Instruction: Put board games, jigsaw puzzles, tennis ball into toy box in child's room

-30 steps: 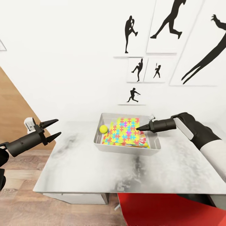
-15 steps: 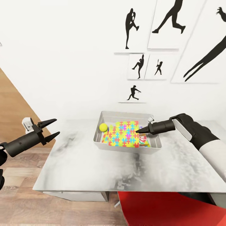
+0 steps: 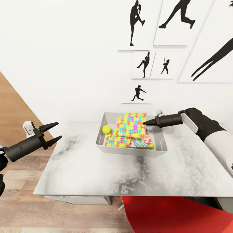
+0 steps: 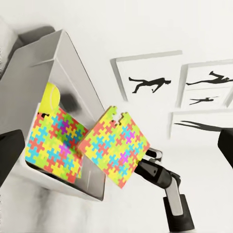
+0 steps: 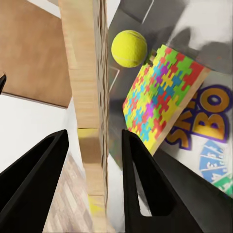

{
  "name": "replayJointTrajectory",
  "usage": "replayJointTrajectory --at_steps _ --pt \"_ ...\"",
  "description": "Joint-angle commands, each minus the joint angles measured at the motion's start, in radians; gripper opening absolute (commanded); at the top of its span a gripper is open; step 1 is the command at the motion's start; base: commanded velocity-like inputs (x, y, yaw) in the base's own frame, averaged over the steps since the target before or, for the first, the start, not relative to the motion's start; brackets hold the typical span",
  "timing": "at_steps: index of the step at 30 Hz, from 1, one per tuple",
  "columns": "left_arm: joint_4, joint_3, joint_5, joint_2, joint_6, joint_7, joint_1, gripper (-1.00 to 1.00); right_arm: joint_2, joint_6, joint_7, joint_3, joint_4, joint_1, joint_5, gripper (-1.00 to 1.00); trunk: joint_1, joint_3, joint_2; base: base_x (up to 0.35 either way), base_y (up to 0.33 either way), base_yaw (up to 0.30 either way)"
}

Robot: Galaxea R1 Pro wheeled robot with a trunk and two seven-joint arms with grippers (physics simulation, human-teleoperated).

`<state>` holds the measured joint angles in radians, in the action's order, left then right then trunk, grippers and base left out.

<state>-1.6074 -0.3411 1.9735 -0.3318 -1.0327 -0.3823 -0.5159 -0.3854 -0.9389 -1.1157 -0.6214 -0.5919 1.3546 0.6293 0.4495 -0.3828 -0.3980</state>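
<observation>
Where the red chair [image 3: 168, 213] stands under the near edge, the table [image 3: 97, 168] carries the toy box [image 3: 129, 150] toward its far side. The left gripper [image 3: 55, 132] hovers beyond the table's left end, well apart from the box, its jaws spread wide and holding nothing. Inside the box, the tennis ball [image 3: 106, 129] lies in the left corner, beside one jigsaw puzzle [image 3: 115, 140] lying flat on a printed board game [image 3: 144, 142]. Above the box, the right gripper [image 3: 144, 122] has its jaws open around the edge of the second puzzle [image 3: 131, 124], which is tilted over the flat one, its lower edge down among the box's contents. Behind, black athlete prints [image 3: 144, 64] hang on the white wall.
</observation>
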Motion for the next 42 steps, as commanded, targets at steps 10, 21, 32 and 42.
replayJointTrajectory --at_steps 10,21,32,42 --pt "0.000 -0.001 0.010 0.000 -0.003 -0.008 -0.001 1.00 0.001 0.007 -0.001 -0.009 0.028 0.045 -0.049 -1.00 0.001 -0.018 -0.002 0.000 0.000 0.000" --pt "-0.001 -0.001 0.010 0.000 -0.003 0.015 -0.003 1.00 -0.002 0.010 -0.001 -0.012 0.030 0.042 -0.060 -1.00 0.001 -0.036 -0.002 0.000 0.000 0.000" --pt "0.000 -0.002 0.010 -0.001 -0.003 0.019 -0.003 1.00 -0.008 0.006 -0.001 -0.011 0.035 0.032 -0.094 1.00 0.001 -0.041 -0.002 0.000 0.000 0.000" --pt "0.000 -0.002 0.010 -0.001 -0.003 0.025 -0.003 1.00 -0.010 0.003 -0.001 -0.007 0.053 0.041 -0.103 1.00 0.001 -0.041 -0.002 0.000 0.000 0.000"
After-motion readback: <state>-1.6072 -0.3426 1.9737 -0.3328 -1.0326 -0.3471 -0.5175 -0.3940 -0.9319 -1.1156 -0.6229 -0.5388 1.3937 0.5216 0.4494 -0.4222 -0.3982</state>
